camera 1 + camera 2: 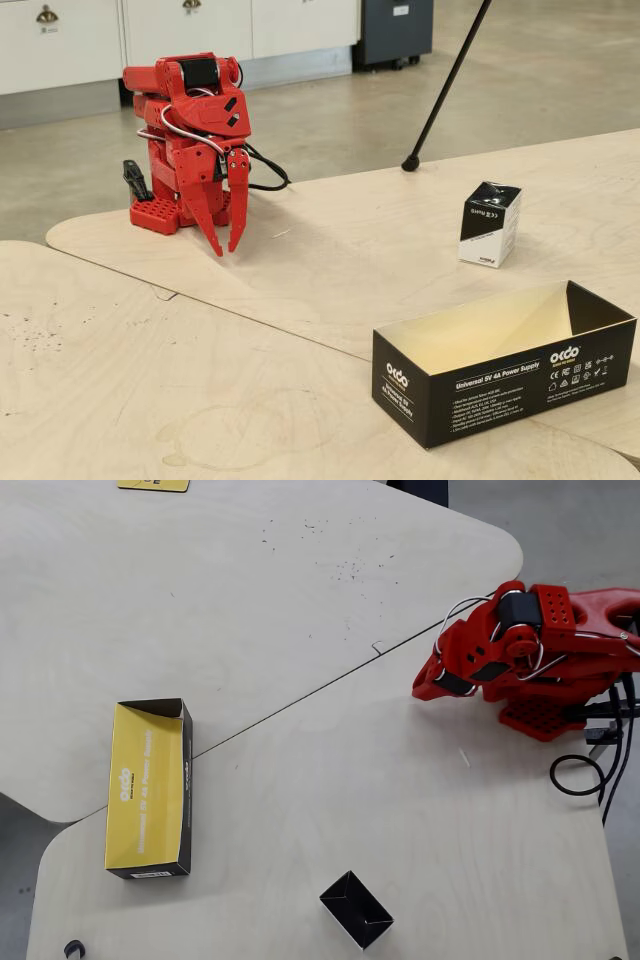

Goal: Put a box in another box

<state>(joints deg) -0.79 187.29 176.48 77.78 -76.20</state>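
Observation:
The small black-and-white box (pixel 490 225) stands upright on the right of the plywood table in the fixed view; from overhead only its glossy black top (pixel 355 908) shows, near the bottom edge. The long black box (pixel 500 385) lies open-topped in front, its inside pale and nothing in it; in the overhead view it sits at the left (pixel 186 780). My red gripper (pixel 227 250) hangs folded at the arm's base, fingertips pointing down just above the table, nearly together and holding nothing. It is far from both boxes, at the right in the overhead view (pixel 428 688).
A seam (pixel 300 702) runs diagonally between the two tabletops. A black tripod leg (pixel 445 85) stands on the table behind the small box. Black cables (pixel 585 775) loop beside the arm's base. The table edge lies close behind the arm.

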